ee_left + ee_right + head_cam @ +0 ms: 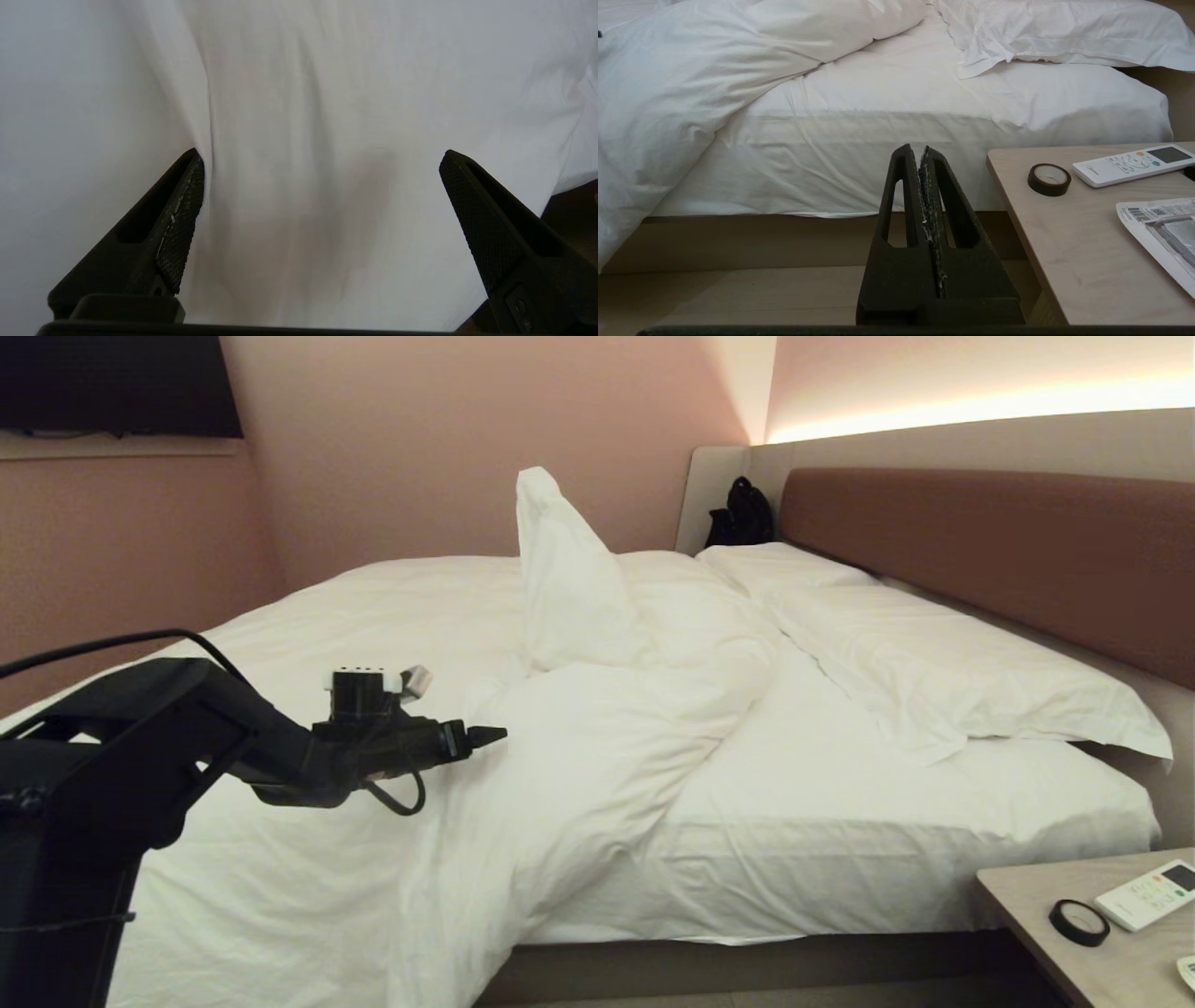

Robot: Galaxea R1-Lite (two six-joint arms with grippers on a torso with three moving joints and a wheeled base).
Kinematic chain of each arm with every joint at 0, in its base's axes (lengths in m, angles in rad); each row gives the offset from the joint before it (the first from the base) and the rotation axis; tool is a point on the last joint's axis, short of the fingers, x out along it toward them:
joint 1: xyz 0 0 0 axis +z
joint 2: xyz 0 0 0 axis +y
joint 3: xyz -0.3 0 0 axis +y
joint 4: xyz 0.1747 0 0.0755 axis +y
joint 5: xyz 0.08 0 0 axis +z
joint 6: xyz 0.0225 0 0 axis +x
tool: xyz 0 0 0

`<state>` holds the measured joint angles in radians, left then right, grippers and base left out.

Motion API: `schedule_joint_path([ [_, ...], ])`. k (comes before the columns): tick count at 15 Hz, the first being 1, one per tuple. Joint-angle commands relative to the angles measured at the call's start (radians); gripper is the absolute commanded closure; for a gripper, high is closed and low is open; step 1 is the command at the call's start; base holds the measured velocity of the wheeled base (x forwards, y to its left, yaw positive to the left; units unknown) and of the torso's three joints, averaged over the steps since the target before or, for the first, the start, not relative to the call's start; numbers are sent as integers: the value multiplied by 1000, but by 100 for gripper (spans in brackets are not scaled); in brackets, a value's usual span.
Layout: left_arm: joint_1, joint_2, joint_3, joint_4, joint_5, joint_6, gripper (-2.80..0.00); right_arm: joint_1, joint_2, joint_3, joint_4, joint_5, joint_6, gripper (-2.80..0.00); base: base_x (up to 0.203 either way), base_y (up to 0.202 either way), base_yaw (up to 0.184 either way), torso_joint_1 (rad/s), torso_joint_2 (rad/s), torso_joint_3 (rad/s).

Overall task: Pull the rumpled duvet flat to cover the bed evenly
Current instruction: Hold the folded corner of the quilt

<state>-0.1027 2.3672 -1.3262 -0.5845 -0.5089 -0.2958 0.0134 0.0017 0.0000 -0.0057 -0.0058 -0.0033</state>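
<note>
Duvet (392,644) bunched on bed (840,840), heaped over half far from headboard (990,551); one corner stands up in peak, near edge spills over mattress side toward floor. Bare sheet shows between duvet and pillows (934,663), which lie along headboard.

Left gripper (490,735) over duvet's near fold, jaws spread wide, nothing between them; one finger (180,224) touches crease.

Right gripper (920,151) parked low beside bed, near nightstand (1064,252), fingers pressed together, empty.

On nightstand: tape roll (1049,178), remote (1132,164).

Duvet (392,728) bunched on bed (840,859) left; pillows (934,663) right by headboard (1008,551).
</note>
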Motion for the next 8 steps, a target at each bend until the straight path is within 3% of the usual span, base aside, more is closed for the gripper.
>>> schedule_joint_path([
  [1,-24,3,4,-2,-2,-1,-280,0,1,0,0,0,-1,0,0,0,0,0,0,0],
  [8,-108,29,-1,2,12,20,-280,0,1,0,0,0,0,0,0,0,0,0,0,0],
])
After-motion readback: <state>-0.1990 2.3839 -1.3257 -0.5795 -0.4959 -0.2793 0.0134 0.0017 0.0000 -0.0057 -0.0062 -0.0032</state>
